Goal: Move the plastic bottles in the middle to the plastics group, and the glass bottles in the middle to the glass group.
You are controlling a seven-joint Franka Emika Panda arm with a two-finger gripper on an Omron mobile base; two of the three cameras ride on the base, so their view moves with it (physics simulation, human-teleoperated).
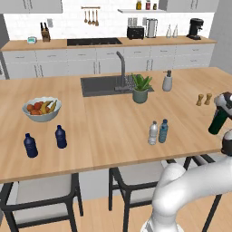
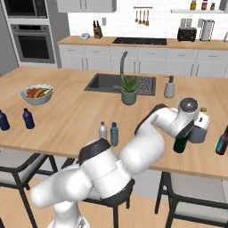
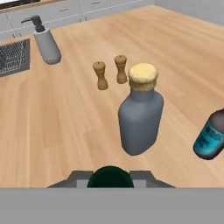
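My gripper [image 1: 222, 108] is shut on the tall dark green glass bottle [image 1: 219, 121], which hangs tilted at the island's right end. In the hand view the green bottle [image 3: 110, 177] sits between my fingers, just short of the grey-blue glass bottle [image 3: 140, 114] with its pale cap. That grey-blue bottle [image 2: 198, 132] is partly hidden behind my hand in the right base view. The clear plastic bottle [image 1: 153, 133] and the teal one [image 1: 163, 131] stand together mid-counter near the front edge. Two navy bottles [image 1: 31, 145] [image 1: 60, 137] stand far left.
A dark bottle with a teal label [image 3: 211, 136] stands right of the grey-blue one. Two wooden shakers [image 3: 100, 75] [image 3: 120, 68] and a soap dispenser [image 3: 47, 44] lie beyond. A potted plant [image 1: 141, 88], the sink [image 1: 102, 85] and a fruit bowl [image 1: 41, 108] are on the island.
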